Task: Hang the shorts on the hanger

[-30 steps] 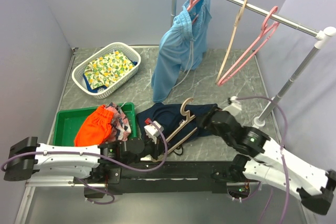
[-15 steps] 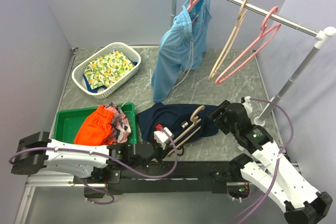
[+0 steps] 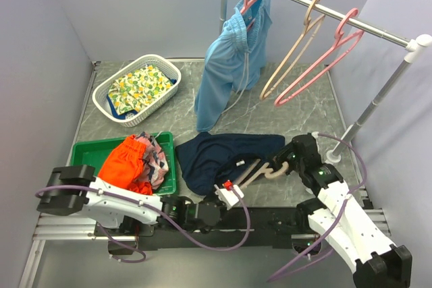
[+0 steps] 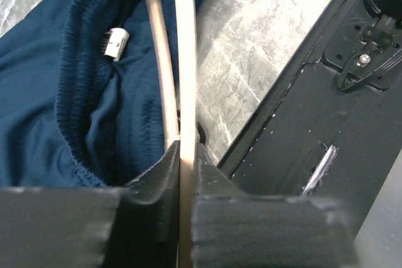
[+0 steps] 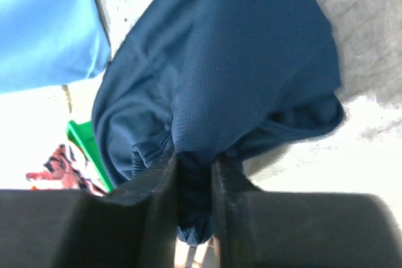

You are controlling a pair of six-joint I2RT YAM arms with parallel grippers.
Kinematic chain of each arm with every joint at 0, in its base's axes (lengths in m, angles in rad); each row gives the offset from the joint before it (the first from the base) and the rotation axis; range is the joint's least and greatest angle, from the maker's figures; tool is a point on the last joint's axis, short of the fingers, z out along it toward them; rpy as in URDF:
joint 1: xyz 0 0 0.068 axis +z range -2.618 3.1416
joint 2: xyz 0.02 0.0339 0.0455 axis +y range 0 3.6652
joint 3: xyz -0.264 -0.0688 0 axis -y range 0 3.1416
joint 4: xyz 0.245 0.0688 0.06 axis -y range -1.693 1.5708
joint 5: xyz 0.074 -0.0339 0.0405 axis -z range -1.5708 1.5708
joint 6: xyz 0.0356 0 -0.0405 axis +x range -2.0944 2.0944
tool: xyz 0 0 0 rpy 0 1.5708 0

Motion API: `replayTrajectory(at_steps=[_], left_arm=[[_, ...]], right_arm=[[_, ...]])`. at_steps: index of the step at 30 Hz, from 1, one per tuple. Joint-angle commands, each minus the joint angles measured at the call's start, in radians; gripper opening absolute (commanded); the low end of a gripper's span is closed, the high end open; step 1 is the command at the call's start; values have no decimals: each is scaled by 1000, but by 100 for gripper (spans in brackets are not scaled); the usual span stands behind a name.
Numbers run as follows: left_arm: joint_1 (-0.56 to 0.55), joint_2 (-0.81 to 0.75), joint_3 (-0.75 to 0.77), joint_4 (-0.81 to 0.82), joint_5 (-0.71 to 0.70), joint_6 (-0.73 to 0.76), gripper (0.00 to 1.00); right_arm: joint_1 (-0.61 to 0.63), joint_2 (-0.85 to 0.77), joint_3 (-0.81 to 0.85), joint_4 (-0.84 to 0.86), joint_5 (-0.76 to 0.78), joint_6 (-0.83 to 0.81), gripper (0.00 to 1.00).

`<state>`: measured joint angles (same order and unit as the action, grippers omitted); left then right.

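The navy shorts (image 3: 223,150) lie crumpled on the table's middle front. A beige hanger (image 3: 256,166) lies slanted across their right part, its hook toward the right. My left gripper (image 3: 233,192) is at the near edge, shut on the hanger's lower bar. In the left wrist view that bar (image 4: 185,61) runs up from between the jaws (image 4: 186,152), beside the shorts' waistband (image 4: 75,92) and a small white label. My right gripper (image 3: 282,161) is at the shorts' right edge. The right wrist view shows it (image 5: 193,167) shut on a fold of the navy fabric (image 5: 239,61).
A clothes rail (image 3: 324,11) crosses the back right, carrying light blue shorts (image 3: 229,65), a second beige hanger (image 3: 290,55) and a pink hanger (image 3: 317,65). Its post (image 3: 368,109) stands right of my right arm. A white basket (image 3: 108,89) and a green tray (image 3: 84,153) with an orange garment (image 3: 125,163) sit left.
My left arm has slid right along the near edge with the hanger, which now lies lower. The right gripper has closed on the shorts' right edge. The hanging beige hanger swung left.
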<state>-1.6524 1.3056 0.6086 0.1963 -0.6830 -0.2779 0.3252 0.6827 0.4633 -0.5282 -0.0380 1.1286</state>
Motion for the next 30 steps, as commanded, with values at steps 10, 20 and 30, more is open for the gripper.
replayTrajectory(at_steps=[10,20,30], left_arm=[[17,-178,140,-315,-36,-371,64],[266,-91,174,-555,275,-586,54],[284,104,224,-558,266,-581,54]], right_arm=[[-57,-24,1,-6,0,-95,0],[-55,-63,28,-46,64,-55,0],[-55,-86,31,-7,78,-18,0]])
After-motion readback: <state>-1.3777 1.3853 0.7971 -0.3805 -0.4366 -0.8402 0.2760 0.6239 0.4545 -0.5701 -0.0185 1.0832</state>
